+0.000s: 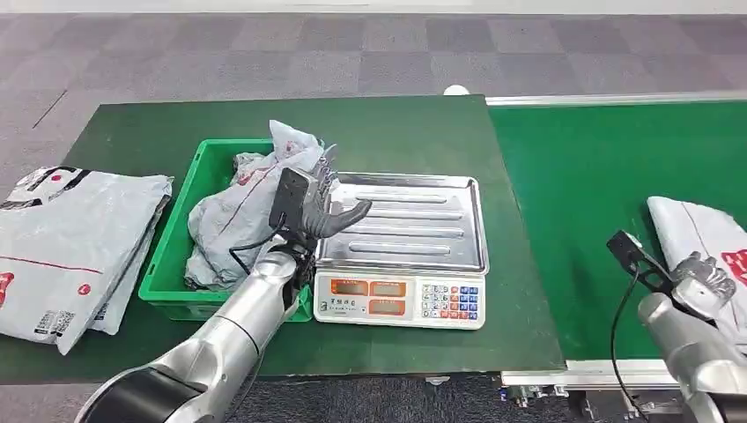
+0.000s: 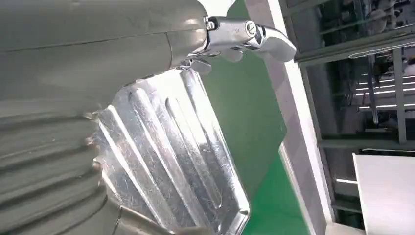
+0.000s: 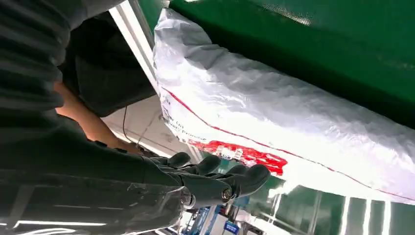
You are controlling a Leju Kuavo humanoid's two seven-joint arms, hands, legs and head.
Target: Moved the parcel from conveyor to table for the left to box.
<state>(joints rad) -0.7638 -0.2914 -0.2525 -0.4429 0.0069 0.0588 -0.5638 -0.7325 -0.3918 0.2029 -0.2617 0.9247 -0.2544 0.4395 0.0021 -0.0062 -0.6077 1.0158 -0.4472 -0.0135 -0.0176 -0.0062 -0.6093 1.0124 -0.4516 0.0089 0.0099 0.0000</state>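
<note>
Grey plastic parcel (image 1: 700,236) sits on the conveyor (image 1: 599,194), right hand (image 1: 702,278) beside it with fingers extended, nothing gripped yet. Left hand (image 1: 319,207) hovers spread and empty over the scale tray (image 1: 414,220). Looks like the pickup step; next it needs a proper grip, then a carry to the desk (image 1: 423,123).

We see a green table (image 1: 414,123) carrying a bin (image 1: 181,256), a scale (image 1: 401,300) and flat bags (image 1: 70,238). Beside it, the conveyor (image 1: 599,176) bears a parcel (image 1: 705,233).
</note>
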